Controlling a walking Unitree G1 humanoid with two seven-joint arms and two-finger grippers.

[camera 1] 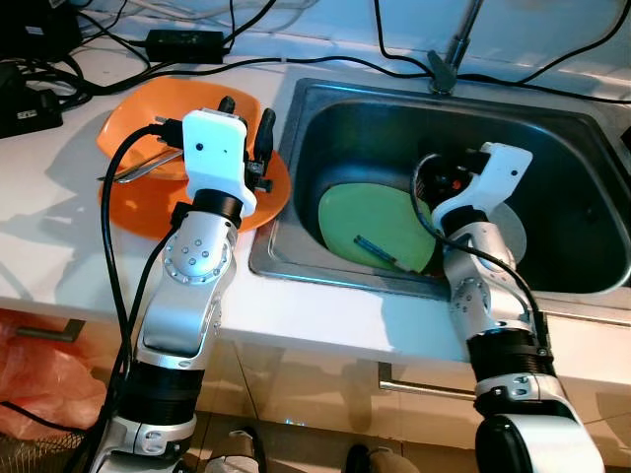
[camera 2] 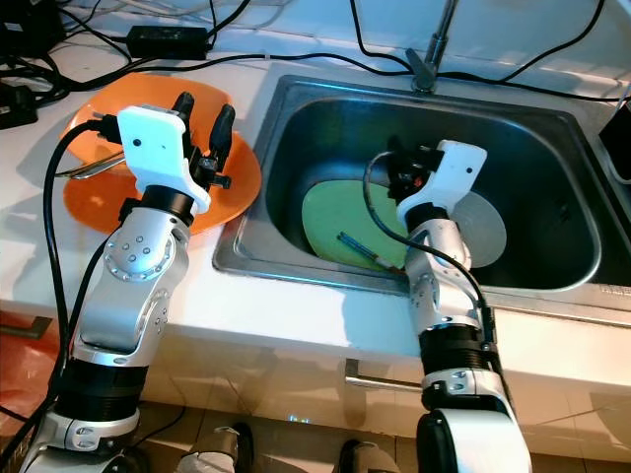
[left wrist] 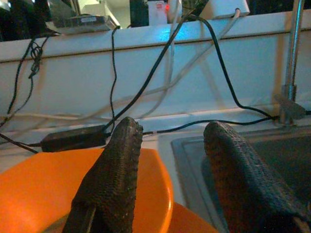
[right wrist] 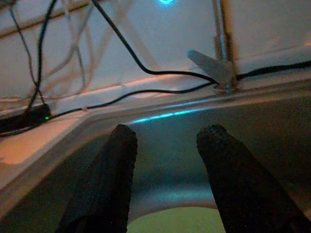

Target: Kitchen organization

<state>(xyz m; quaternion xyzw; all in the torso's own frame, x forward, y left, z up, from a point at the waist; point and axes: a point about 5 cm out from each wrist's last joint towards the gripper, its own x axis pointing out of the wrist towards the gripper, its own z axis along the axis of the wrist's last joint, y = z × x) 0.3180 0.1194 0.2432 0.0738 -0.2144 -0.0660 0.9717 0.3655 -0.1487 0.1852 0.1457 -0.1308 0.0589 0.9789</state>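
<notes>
Left gripper [camera 1: 246,116] hung spread over my orange plate [camera 1: 138,202] on the white counter [camera 1: 49,236]; right gripper [right wrist: 165,145], also spread, hovered in the steel sink [camera 1: 552,128] above the green plate [camera 1: 370,227].

Brushed metal sink [camera 1: 592,148]; glossy orange plastic plate [camera 1: 138,212]; rough-textured black jaws

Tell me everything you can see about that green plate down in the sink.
The green plate is round, pale lime, matte like plastic. It lies tilted in the steel sink, leaning against the near-left wall. A small dark blue utensil rests on it. The right gripper hovers just above it, fingers open, partly covering its right edge.
</notes>
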